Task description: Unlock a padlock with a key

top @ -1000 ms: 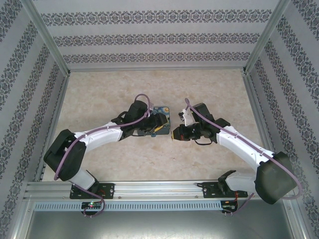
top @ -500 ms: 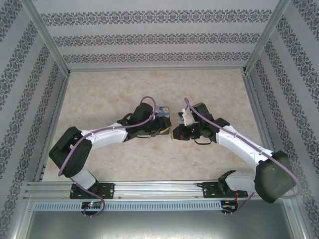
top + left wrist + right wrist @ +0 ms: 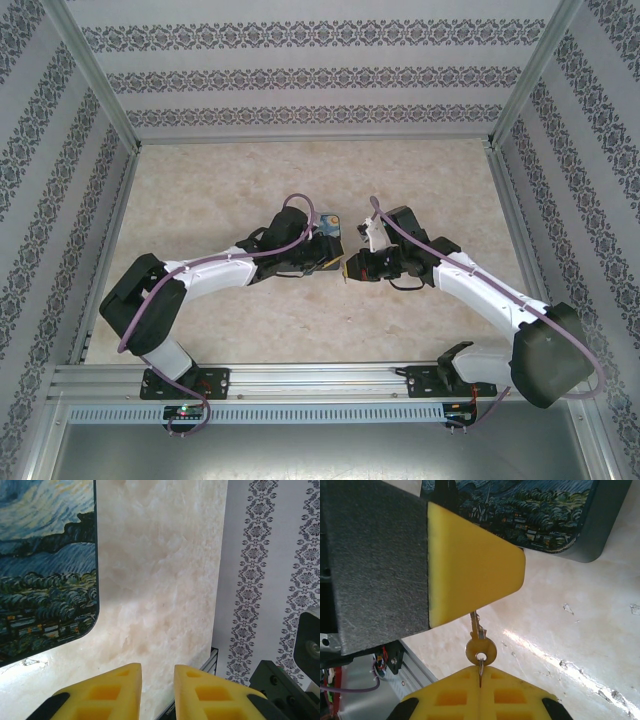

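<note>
Flat squarish box (image 3: pixel 45 565) with a blue-yellow starry-night print lies face up on the beige marbled surface (image 3: pixel 160 580), mid-table between the two arms. Left gripper (image 3: pixel 157 680): yellow jaws narrowly apart, nothing between them, box corner well below, not gripped. Right gripper (image 3: pixel 480 692): jaws pressed together, clamped on the thin wire ring of a small brass-toned metal key (image 3: pixel 480 651). Key points toward the left gripper; blade tip hidden behind a big yellow pad (image 3: pixel 470 570). Key-padlock contact: cannot tell.
</note>
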Motion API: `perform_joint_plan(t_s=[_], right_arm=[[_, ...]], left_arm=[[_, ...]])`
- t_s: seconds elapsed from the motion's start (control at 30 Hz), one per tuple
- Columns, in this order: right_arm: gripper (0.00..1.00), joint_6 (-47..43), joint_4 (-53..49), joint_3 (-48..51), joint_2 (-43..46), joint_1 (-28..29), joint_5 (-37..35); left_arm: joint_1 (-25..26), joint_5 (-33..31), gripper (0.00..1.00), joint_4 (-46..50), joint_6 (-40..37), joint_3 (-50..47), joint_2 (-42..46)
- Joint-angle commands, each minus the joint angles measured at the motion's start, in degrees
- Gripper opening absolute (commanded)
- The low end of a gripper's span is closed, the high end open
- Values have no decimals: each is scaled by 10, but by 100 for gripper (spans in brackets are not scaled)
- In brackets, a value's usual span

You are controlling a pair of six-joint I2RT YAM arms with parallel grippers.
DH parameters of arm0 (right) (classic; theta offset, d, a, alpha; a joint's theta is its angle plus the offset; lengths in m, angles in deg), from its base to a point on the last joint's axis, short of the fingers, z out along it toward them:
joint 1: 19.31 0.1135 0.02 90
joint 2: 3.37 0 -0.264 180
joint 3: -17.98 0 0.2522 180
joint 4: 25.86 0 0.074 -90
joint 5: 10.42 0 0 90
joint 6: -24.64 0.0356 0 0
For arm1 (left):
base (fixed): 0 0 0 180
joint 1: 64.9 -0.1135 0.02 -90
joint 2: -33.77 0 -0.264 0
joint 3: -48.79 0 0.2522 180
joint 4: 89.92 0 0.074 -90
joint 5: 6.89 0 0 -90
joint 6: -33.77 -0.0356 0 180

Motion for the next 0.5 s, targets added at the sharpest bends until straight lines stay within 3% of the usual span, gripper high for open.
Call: perform_joint_plan(t_s=[0.0, 0.47], right_arm=[[0, 3, 3, -4, 2, -8, 7], [0, 7, 10, -3, 3, -12, 5]], left_arm=[[11, -1, 21, -19, 0, 16, -5], [16, -4, 0, -15, -4, 22, -8]])
